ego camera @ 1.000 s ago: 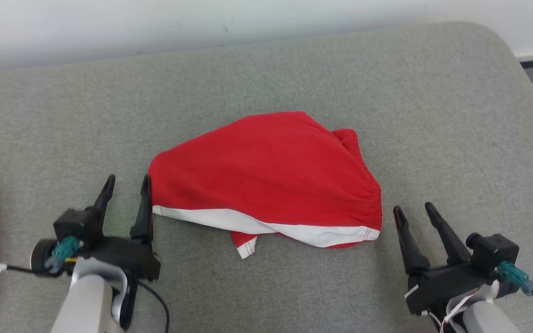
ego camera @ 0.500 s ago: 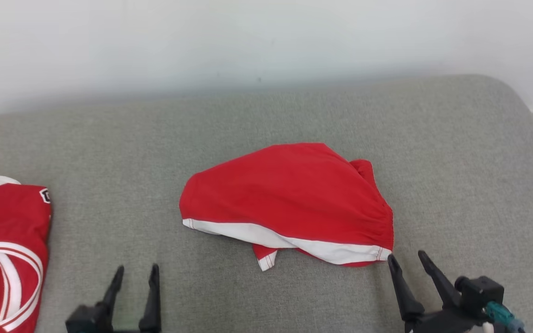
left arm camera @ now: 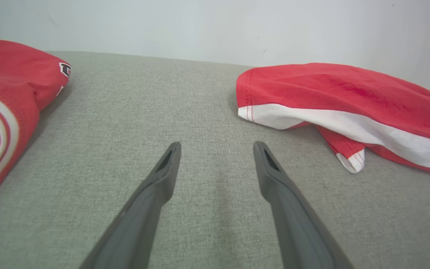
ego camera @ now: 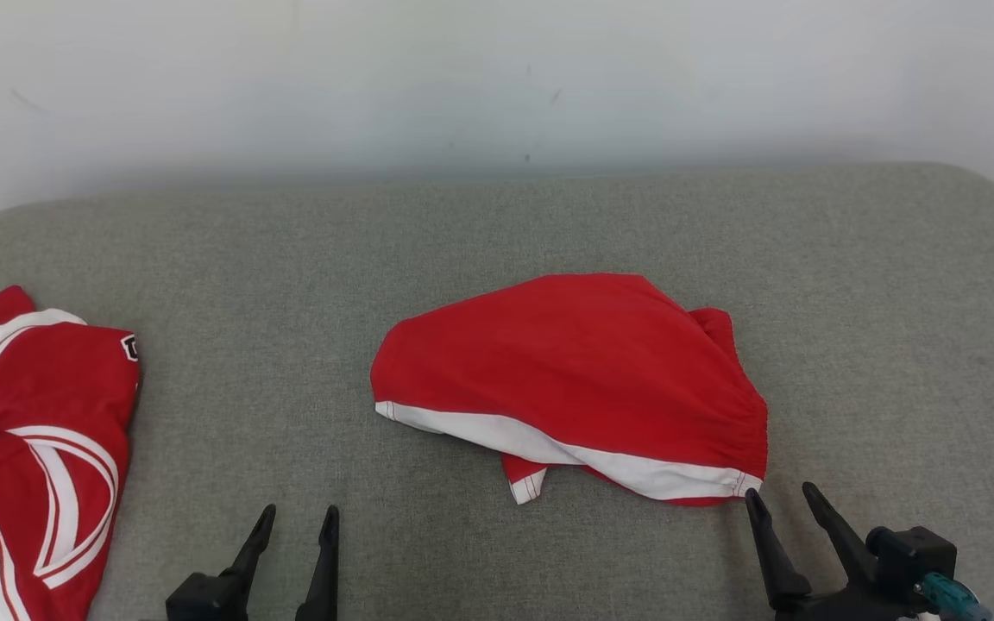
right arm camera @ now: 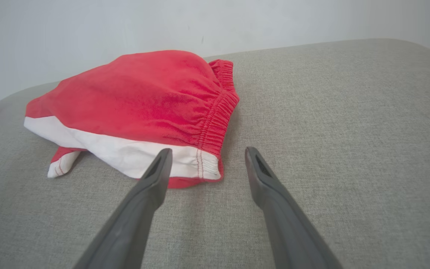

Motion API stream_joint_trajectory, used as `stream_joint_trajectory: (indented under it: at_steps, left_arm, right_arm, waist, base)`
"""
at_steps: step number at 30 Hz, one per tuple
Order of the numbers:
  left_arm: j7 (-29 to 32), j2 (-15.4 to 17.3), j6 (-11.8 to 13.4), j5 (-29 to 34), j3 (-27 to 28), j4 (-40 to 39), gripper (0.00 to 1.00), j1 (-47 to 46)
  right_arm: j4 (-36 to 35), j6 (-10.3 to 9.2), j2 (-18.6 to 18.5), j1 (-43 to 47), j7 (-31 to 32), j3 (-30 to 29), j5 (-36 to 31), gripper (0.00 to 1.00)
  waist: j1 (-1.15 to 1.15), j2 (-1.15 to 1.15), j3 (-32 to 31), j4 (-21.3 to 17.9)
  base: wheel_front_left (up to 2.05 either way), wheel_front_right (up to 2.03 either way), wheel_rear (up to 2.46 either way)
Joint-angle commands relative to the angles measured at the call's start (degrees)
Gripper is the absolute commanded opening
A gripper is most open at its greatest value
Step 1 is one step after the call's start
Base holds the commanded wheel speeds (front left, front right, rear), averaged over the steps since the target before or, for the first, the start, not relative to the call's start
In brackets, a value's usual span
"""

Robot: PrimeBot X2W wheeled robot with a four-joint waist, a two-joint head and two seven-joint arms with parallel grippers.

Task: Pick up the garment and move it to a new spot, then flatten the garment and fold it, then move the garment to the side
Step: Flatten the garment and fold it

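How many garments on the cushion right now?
2. The red shorts with white trim lie in the middle, just ahead of the right gripper; a red-and-white garment lies at the left edge, cut off by the frame, so more may be hidden.

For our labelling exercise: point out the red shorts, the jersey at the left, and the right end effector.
Red shorts (ego camera: 575, 362): head view, middle of red panel.
Jersey (ego camera: 48, 384): head view, red upper part.
Right end effector (right arm camera: 207, 150): right wrist view, midway between fingertips.

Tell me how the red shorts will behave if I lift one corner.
Likely floppy: the red shorts lie in soft folds, so they should drape and unfold. Probably light, thin fabric. The gathered waistband looks thicker, maybe a firmer grip.
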Motion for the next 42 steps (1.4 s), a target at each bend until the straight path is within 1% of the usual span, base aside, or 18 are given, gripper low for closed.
stream_joint_trajectory:
  at_steps: [1,4,10,11,12,13,14,16,17,20,29,35,42]
  left_arm:
    - [-0.1,0.04,-0.22,0.32,-0.25,0.35,1.0,-0.96]
    - [-0.1,0.05,-0.53,0.33,-1.2,0.35,1.0,-2.69]
    - [-0.1,0.05,-0.6,0.17,-2.93,0.36,1.0,-6.17]
    - [-0.1,0.04,-0.6,0.06,-3.09,0.34,1.0,-6.68]
    - [-0.1,0.05,-0.62,-0.02,-3.21,0.33,1.0,-7.03]
    - [-0.1,0.05,-0.65,-0.05,-3.39,0.4,1.0,-7.38]
    - [-0.1,0.05,-0.7,-0.06,-3.49,0.48,1.0,-7.82]
    - [-0.1,0.05,-0.84,-0.1,-3.47,0.69,1.0,-8.47]
    - [-0.1,0.04,-0.9,-0.2,-3.41,0.76,1.0,-8.77]
    - [-0.1,0.04,-1.42,-0.45,-3.41,0.88,1.0,-9.4]
    - [-0.1,0.06,-5.82,-2.08,-3.89,4.25,1.0,-12.58]
    - [-0.1,0.06,-7.24,-3.2,-4.04,7.02,1.0,-14.2]
    - [-0.09,0.05,-7.8,-4.42,-4.45,9.9,1.0,-16.18]
  right_arm:
    - [0.15,-0.06,0.03,-0.72,-0.04,-0.18,-0.62,1.0]
    - [0.36,-0.06,0.32,-2.13,-0.04,-0.25,-0.6,1.0]
    - [1.73,-0.06,-0.33,-5.36,-0.04,1.42,0.15,1.0]
    - [2.04,-0.06,-0.41,-5.78,-0.04,1.78,0.35,0.96]
    - [2.33,-0.06,-0.47,-6.21,-0.04,2.11,0.5,0.74]
    - [2.83,-0.06,-0.53,-6.54,-0.04,2.53,0.84,0.46]
    - [3.04,-0.06,-0.6,-6.84,-0.04,2.86,1.04,0.38]
    - [3.17,-0.06,-0.88,-6.98,-0.04,3.4,1.53,0.06]
    - [3.12,-0.06,-1.13,-6.96,-0.04,3.56,1.75,0.0]
    - [2.83,-0.06,-1.82,-6.26,-0.04,3.76,2.38,0.0]
    - [1.36,-0.06,-3.88,-5.85,-0.04,4.43,3.69,0.0]
    - [1.04,-0.06,-3.88,-6.83,-0.04,5.29,3.99,0.0]
    - [0.3,-0.06,-3.65,-7.97,-0.04,6.07,4.15,0.0]
  waist:
    - [0.0,0.0,1.71,0.07]
    - [0.0,0.0,3.76,0.16]
    - [0.0,0.0,7.66,0.97]
    - [0.0,0.0,8.16,1.13]
    - [0.0,0.0,8.55,1.25]
    - [0.0,0.0,8.91,1.34]
    - [0.0,0.0,9.21,1.39]
    - [0.0,0.0,9.58,1.39]
    - [0.0,0.0,9.72,1.31]
    - [0.0,0.0,9.98,0.77]
    - [0.0,0.0,10.96,-1.85]
    - [0.0,0.0,11.71,-3.24]
    - [0.0,0.0,12.46,-4.31]
  base:
    - [0.0,0.0,0.0]
    - [0.0,0.0,0.0]
    - [0.0,0.0,0.0]
    - [0.0,0.0,0.0]
    - [0.0,0.0,0.0]
    - [0.0,0.0,0.0]
    - [0.0,0.0,0.0]
    - [0.0,0.0,0.0]
    - [0.0,0.0,0.0]
    - [0.0,0.0,0.0]
    - [0.0,0.0,0.0]
    - [0.0,0.0,0.0]
    - [0.0,0.0,0.0]
